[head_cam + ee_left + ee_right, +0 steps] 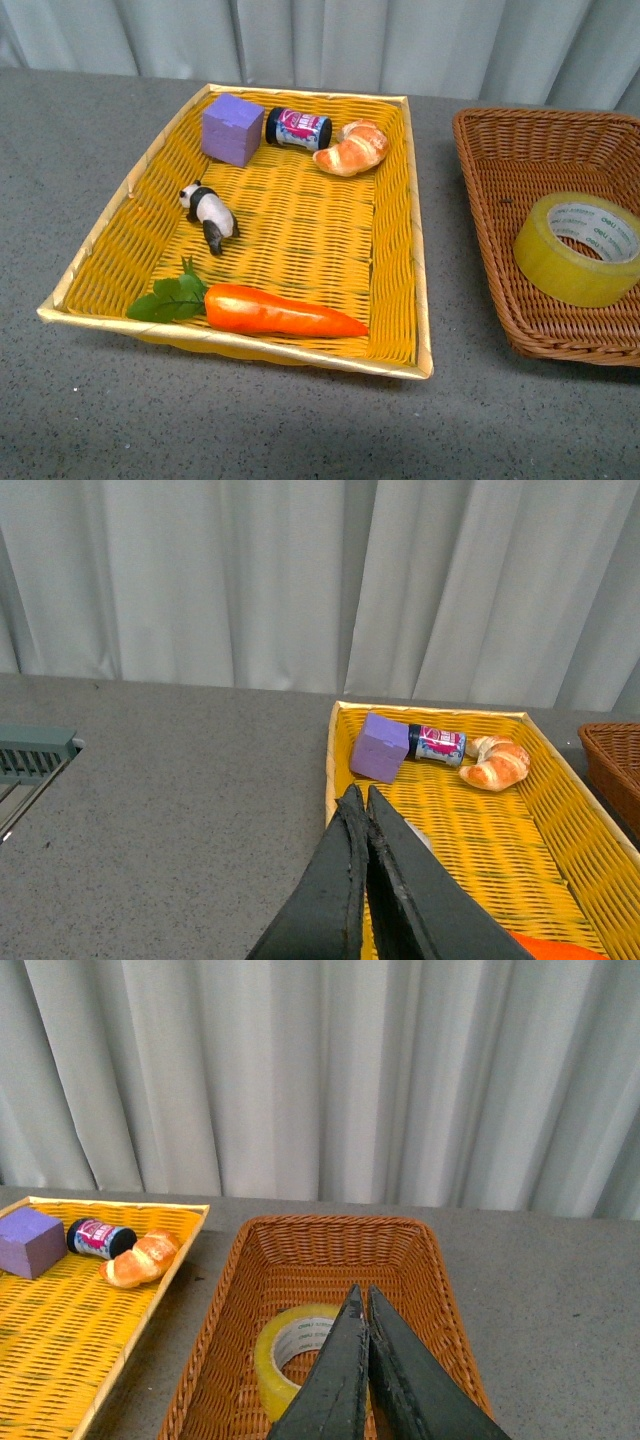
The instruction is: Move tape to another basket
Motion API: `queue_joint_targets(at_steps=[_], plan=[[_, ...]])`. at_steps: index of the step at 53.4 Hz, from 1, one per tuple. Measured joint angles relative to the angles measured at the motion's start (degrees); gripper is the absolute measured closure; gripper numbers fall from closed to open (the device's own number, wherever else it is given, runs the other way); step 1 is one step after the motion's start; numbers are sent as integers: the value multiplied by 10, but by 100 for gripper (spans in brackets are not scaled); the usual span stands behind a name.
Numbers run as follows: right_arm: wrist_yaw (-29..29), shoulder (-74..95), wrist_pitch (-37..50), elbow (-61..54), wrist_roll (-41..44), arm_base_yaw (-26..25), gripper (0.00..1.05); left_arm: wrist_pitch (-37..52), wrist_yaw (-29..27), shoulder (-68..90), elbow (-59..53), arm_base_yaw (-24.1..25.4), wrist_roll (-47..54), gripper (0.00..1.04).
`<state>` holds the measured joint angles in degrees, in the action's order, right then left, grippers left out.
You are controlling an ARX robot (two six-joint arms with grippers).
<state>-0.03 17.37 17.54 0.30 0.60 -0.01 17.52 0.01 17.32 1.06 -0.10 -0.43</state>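
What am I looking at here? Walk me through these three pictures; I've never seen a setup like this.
This is a robot with two arms, each ending in a gripper. One picture comes from a camera on its body, looking forward; neither arm shows there. The other two come from cameras on its wrists, so the dark wedges are the left gripper and right gripper, fingers closed, holding nothing.

On the grey table sits a yellow tray holding a purple block, a small jar, a croissant, a toy panda and a carrot. Beside it, a brown basket holds a roll of yellow tape.
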Motion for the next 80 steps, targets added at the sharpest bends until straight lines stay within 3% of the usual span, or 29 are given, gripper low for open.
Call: queue_joint_targets(at_steps=[24, 30, 43, 51, 55, 69, 72, 80], plan=[[0, -73, -73, 0, 0, 0, 104, -73, 0, -73, 0, 0, 0, 101], [0, -149, -168, 0, 0, 0, 104, -165, 0, -147, 0, 0, 0, 101], [0, -171, -174, 0, 0, 0, 103, -174, 0, -170, 0, 0, 0, 99], [0, -172, -174, 0, 0, 0, 80, -175, 0, -170, 0, 0, 0, 73], [0, -172, -174, 0, 0, 0, 60, -175, 0, -170, 0, 0, 0, 55], [0, -172, -174, 0, 0, 0, 14, -175, 0, -170, 0, 0, 0, 8], [0, -172, -174, 0, 0, 0, 7, -175, 0, -170, 0, 0, 1, 5], [0, -172, -174, 0, 0, 0, 9, -175, 0, -170, 0, 0, 1, 6]])
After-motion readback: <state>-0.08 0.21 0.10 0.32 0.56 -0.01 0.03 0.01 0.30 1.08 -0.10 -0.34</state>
